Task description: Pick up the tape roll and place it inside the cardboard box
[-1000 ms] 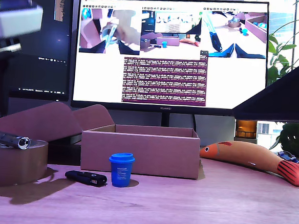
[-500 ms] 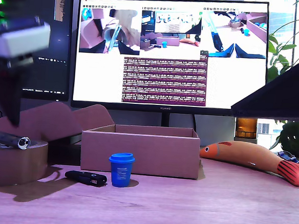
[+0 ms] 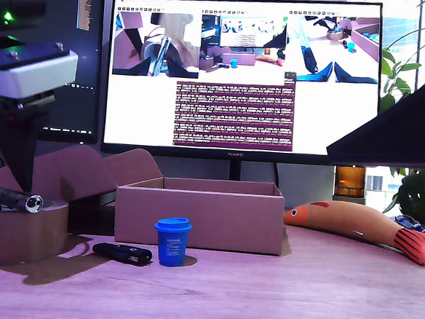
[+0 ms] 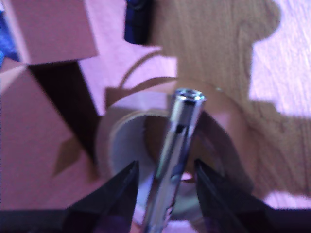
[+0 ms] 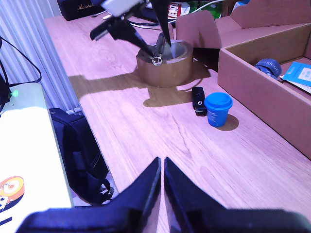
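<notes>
1. The tape roll [image 3: 18,230] sits on the worktop [image 3: 261,294] near the exterior view's left edge, close to the cardboard box [image 3: 201,213].
2. A flashlight [image 4: 176,150] lies across the roll's top rim, so it blocks a clean grab.
3. My first gripper [image 4: 165,187] hangs over the roll, jaws apart, straddling the flashlight without visibly touching it.
4. My second gripper [image 5: 163,182] waits clear above bare worktop, jaws together, holding nothing.

Below my first gripper [image 4: 165,187], the silver metal flashlight [image 4: 176,145] lies across the big brown packing tape roll [image 3: 18,230]; beyond it stands the low brown cardboard box [image 3: 200,213].
</notes>
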You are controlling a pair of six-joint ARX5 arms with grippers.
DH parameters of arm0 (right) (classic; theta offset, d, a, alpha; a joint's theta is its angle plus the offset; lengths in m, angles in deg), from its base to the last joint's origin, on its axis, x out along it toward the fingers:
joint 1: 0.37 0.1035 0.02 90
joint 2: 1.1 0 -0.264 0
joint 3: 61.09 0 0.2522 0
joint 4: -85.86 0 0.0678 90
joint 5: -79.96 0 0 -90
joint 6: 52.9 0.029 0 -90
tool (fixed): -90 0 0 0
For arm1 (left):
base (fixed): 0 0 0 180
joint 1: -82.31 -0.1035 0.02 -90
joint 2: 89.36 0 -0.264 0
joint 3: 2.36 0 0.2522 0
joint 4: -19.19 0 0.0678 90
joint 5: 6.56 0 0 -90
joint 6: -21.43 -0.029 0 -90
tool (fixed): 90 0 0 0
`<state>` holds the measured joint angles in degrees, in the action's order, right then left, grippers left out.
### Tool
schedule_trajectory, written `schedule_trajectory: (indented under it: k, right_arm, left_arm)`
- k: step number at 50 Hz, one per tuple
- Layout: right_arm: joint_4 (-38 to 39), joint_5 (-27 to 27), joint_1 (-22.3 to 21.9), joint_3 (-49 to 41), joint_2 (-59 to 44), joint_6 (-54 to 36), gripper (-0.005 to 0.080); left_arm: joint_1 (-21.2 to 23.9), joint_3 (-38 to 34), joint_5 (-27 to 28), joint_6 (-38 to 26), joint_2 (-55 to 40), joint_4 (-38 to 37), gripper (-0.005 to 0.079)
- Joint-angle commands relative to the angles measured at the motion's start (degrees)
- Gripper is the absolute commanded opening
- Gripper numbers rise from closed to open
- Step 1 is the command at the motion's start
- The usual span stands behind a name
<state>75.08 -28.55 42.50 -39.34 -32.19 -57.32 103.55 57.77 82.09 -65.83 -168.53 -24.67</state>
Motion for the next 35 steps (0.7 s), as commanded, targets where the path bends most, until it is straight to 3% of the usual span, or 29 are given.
schedule_trajectory:
  k: [1,10,16,27,35]
  right_arm:
    - [0.6,0.0,0.2,-0.4,-0.2,-0.1,-0.0010]
    - [0.6,0.0,0.2,-0.4,-0.2,-0.1,-0.0010]
    - [0.6,0.0,0.2,-0.4,-0.2,-0.2,-0.0010]
    - [0.6,0.0,0.2,-0.4,-0.2,-0.2,-0.0010]
    - [0.6,0.0,0.2,-0.4,-0.2,-0.2,-0.0010]
  left_arm:
    - [-0.1,0.4,0.2,-0.3,-1.1,0.2,0.0276]
    - [-0.1,0.4,-0.4,-1.3,-1.0,1.4,0.0100]
    - [-0.1,1.0,-0.9,-1.3,-1.0,1.5,0.0038]
    - [1.3,3.4,-2.2,-0.9,0.7,-1.2,0.0034]
    - [3.7,3.7,-2.2,5.2,4.3,-3.6,0.0034]
